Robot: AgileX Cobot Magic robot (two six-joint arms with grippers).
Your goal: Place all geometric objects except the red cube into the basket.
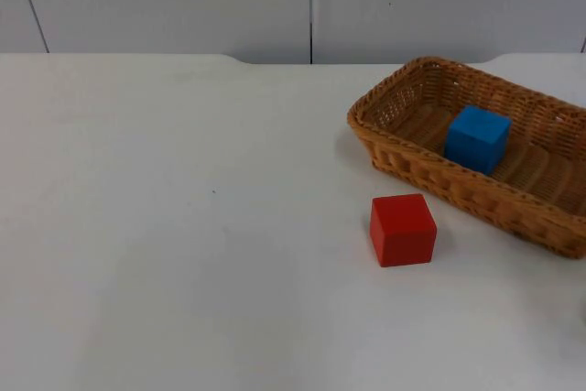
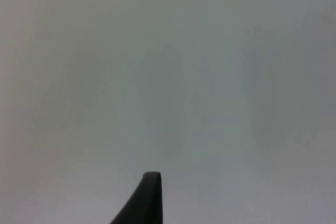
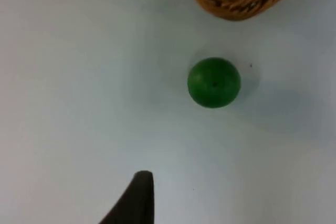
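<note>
A woven wicker basket (image 1: pixel 430 169) stands at the right of the white table, and a blue cube (image 1: pixel 477 138) lies inside it. Just in front of the basket's near wall, a red cube (image 1: pixel 402 230) sits on the table. A green ball (image 3: pixel 213 83) rests on the table close to a corner of the basket (image 3: pixel 236 1). My right gripper (image 3: pixel 137 198) hangs above the table a short way from the ball, not touching it. My left gripper (image 2: pixel 149 198) hovers over bare white table with nothing near it.
The grey partition wall (image 1: pixel 311 2) closes off the far end of the table. White table surface (image 1: pixel 165 226) stretches out left of the red cube.
</note>
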